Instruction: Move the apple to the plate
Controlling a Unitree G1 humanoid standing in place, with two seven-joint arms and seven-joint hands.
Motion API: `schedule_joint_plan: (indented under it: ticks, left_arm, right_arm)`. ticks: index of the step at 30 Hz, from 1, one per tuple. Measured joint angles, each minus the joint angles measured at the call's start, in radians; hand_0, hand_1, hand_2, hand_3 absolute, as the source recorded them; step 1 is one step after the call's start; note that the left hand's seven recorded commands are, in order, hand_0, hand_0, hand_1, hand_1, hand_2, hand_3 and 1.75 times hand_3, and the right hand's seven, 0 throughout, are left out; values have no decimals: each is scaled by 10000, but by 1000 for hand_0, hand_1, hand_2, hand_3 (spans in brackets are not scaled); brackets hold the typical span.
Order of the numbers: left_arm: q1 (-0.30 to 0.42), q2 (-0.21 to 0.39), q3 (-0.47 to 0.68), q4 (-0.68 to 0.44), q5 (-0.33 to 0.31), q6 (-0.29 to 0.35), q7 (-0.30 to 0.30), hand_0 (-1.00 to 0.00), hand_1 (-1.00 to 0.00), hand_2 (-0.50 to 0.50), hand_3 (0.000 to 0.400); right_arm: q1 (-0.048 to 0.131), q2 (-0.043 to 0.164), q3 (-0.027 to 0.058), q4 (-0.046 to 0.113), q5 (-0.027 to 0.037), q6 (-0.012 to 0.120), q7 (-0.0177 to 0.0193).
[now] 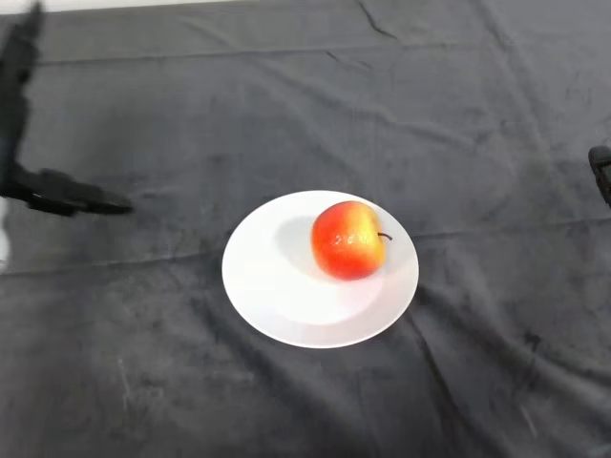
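Dark cloth [286,95] covers the table; the apple [348,239] sits on the white plate [277,296]. Left hand [67,196] hovers well apart, fingers straight, holding nothing; it need only stay clear.

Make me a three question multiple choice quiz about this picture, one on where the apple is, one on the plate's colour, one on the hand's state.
1. Where is the apple?
A. On the plate's right half
B. On the cloth left of the plate
C. In the hand

2. What colour is the plate?
A. Blue
B. White
C. Black

3. What is the left hand doing?
A. Gripping the apple
B. Pressing on the plate
C. Open, holding nothing, apart from the plate

Answers: 1 A, the apple rests on the plate right of centre. 2 B, the plate is plain white. 3 C, its straight fingers sit at the left edge, above the dark cloth.
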Motion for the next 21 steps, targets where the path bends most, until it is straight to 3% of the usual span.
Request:
schedule_joint_plan:
  ticks: [8, 21]
  left_arm:
    - [119, 197, 1144, 589, -432, -350, 491, 0, 0, 0, 0]
    - [1048, 1059, 2821, 744, -1281, -1031, 884, 0, 0, 0, 0]
  right_arm:
    - [0, -1, 1, 0, 5, 0, 0]
    - [0, 2, 0, -1, 13, -5, 0]
